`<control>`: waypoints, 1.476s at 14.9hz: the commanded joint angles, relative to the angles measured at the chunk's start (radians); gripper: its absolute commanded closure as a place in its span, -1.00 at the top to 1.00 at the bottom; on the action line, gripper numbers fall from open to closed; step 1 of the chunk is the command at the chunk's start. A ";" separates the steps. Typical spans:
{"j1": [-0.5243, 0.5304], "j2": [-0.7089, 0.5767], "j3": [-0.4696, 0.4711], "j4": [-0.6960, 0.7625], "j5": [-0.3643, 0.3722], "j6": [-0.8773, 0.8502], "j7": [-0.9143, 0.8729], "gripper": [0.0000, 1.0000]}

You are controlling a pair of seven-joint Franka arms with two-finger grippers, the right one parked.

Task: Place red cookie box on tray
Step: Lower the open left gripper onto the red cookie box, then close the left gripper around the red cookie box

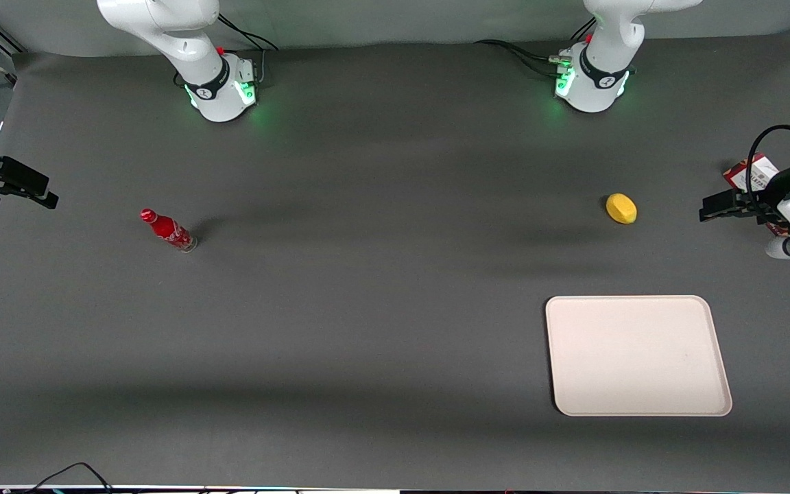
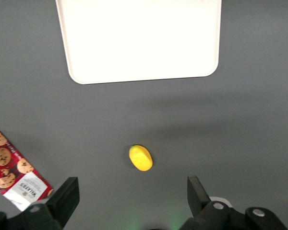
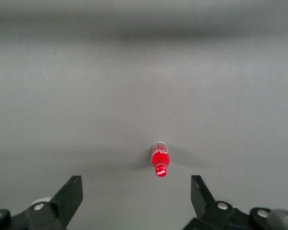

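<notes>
Wide stretches of bare dark grey table (image 1: 367,309) all round, matte and smooth, with the few things on it set well apart. Left arm's gripper (image 2: 132,199) up above the working arm's end of the table, fingers (image 2: 67,196) spread wide with nothing between them. Red cookie box (image 1: 750,173) flat on the mat at that same end, close to the table edge, mostly hidden in the front view by the arm and its black cable, only a red-and-white end showing there. More of it in the left wrist view (image 2: 17,175): long, narrow, printed with brown cookies, white label at one end, partly cut off by the frame edge and by one finger. Tray (image 1: 638,355) nearer the front camera than the box, cream-white, flat, rounded corners, low rim, nothing on it, well apart from the box. Small smooth yellow rounded object (image 1: 621,208) alone between box and tray, touching neither. Glossy red bottle (image 1: 167,230) upright toward the parked arm's end, far from everything else.
</notes>
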State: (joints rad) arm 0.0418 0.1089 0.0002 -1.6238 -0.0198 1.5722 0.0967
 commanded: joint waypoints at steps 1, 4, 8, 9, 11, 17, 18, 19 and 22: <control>0.001 0.008 -0.003 0.035 0.066 -0.015 0.009 1.00; 0.039 0.008 0.001 0.030 0.113 -0.018 0.011 1.00; 0.234 0.038 -0.002 -0.011 0.216 0.081 0.011 1.00; 0.298 0.060 -0.002 -0.021 0.216 0.113 0.017 1.00; 0.396 0.100 0.001 -0.028 0.218 0.173 0.082 1.00; 0.648 0.101 0.001 -0.192 0.247 0.409 0.225 1.00; 0.686 0.104 0.001 -0.221 0.247 0.460 0.239 1.00; 0.717 0.115 0.001 -0.235 0.247 0.488 0.248 1.00; 0.792 0.138 -0.002 -0.290 0.183 0.497 0.247 1.00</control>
State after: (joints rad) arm 0.7712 0.2468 0.0194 -1.8468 0.2092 2.0359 0.3354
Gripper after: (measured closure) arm 0.000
